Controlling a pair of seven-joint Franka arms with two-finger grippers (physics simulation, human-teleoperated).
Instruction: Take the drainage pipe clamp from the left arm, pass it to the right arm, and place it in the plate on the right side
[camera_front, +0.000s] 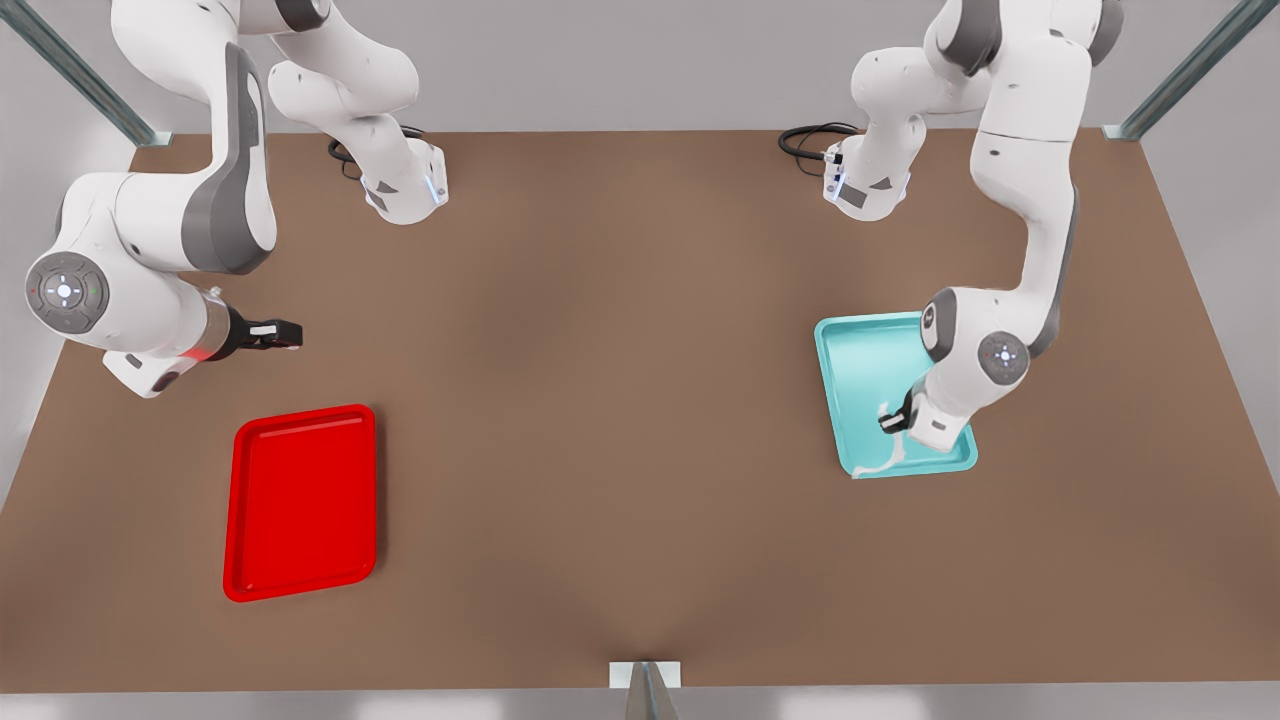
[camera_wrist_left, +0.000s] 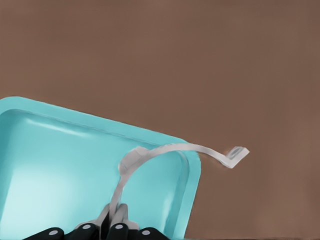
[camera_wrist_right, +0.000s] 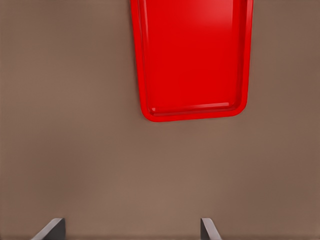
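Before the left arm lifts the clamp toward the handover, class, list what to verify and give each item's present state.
1. Left pincer shut on the drainage pipe clamp: ok.
2. Clamp clear of the teal tray: not ok, it arches over the rim.
3. Right pincer open for receiving: ok, its fingers stand apart.
4. Right pincer at the handover spot: not ok, it waits near the plate.
5. Plate free: ok.
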